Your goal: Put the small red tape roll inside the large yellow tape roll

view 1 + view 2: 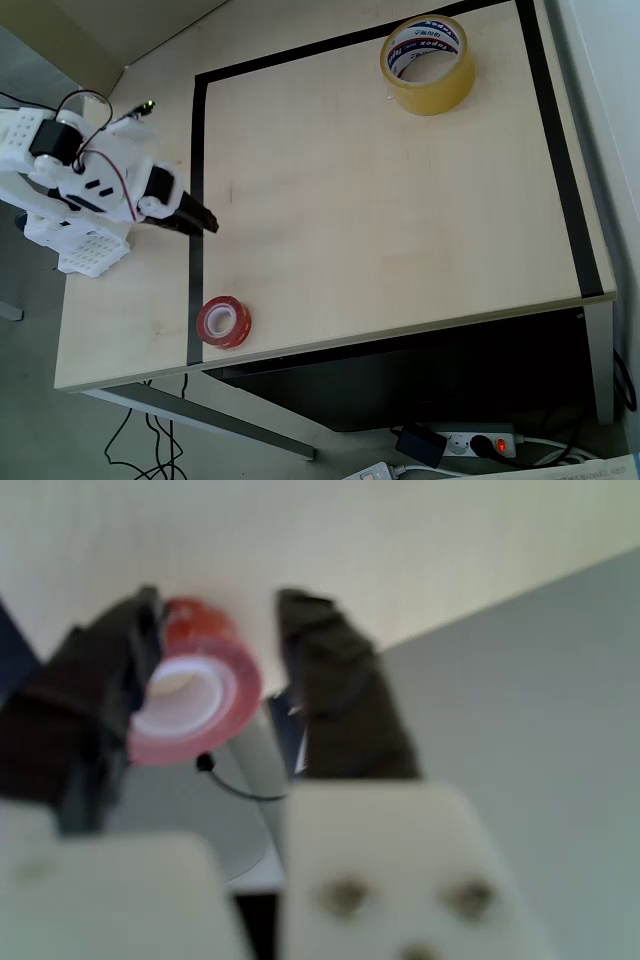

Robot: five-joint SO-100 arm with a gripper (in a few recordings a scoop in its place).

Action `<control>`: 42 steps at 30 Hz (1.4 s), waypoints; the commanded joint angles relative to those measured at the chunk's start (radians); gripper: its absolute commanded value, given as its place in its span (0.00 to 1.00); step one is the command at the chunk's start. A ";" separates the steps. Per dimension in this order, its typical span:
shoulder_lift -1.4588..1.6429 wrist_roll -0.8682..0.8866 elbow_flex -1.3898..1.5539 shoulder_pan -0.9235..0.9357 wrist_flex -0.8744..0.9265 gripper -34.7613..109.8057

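**Red roll waits at counter edge**

We see the gripper over the counter's left side, black fingers spread apart, holding nothing. The small red tape roll lies near the front edge on black tape; the large yellow tape roll sits well apart, top right in overhead view.

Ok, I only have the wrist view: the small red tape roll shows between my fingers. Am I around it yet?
Observer: No, in the overhead view the end effector is apart from the small red tape roll, which lies on the black border line.
Operator: And where is the large yellow tape roll?
Observer: The large yellow tape roll lies in the overhead view's top right corner, diagonally across the table from the red one.
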 commanded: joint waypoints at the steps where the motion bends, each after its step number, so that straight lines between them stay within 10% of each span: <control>1: 0.026 -0.048 -0.009 0.066 0.008 0.36; 22: 0.230 -0.380 0.137 0.393 0.178 0.38; 42: -0.098 -0.549 0.133 0.548 -0.091 0.39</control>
